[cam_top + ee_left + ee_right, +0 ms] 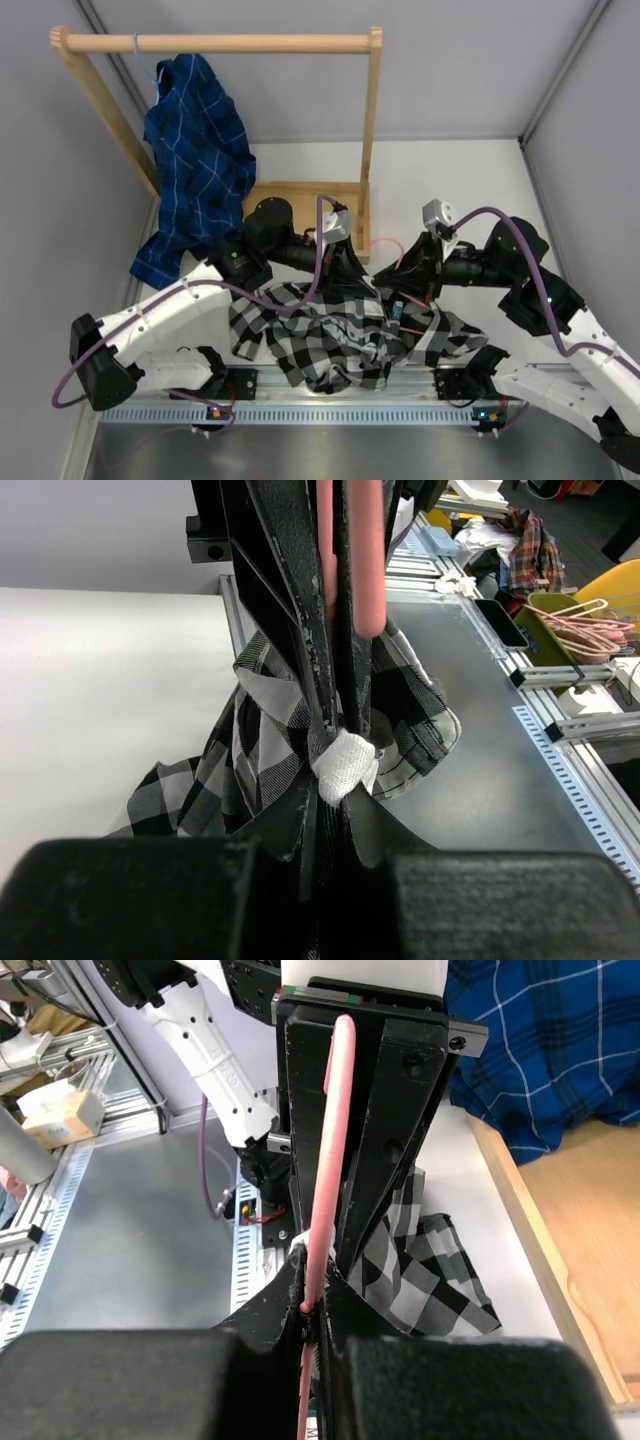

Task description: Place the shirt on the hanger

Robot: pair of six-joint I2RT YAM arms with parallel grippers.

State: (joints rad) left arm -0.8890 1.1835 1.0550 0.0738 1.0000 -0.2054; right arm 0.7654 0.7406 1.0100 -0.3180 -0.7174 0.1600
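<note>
Status: both of my arms meet mid-table, over the shirt point(340, 345).
- Left gripper point(335, 770): jaws closed, pinching a small white patch of the shirt's fabric. It looks like collar lining, but I can't confirm that.
- Right gripper point(312, 1300): jaws closed on the hanger point(335, 1140), with the pink wire running straight up out of the pinch.
- Most of the shirt lies bunched on the table point(470, 180) at the near edge. The upper part is lifted. One side of the hanger is already inside it, as far as I can tell.

Risks from here:
- The left pinch is tiny, so any pull against the heaped cloth could strip it out.
- The thin wire can swivel in the right jaws, and then the hanger arm points the wrong way.
- The neck opening shows, but the hanger's other side may go into a fold or a sleeve instead of the neck.
- The two grippers sit almost touching, so a small move could make them clash.
- The purple cable point(300, 300) loops over the cloth and could snag.

Surroundings:
- The table is white and smooth, so the cloth will probably slide rather than anchor.
- An aluminium rail point(330, 410) runs along the near edge.
- A wooden rack point(220, 43) stands at the back with a blue shirt point(195, 150) on it, close to my left arm.
- There are grey walls on both sides.
</note>
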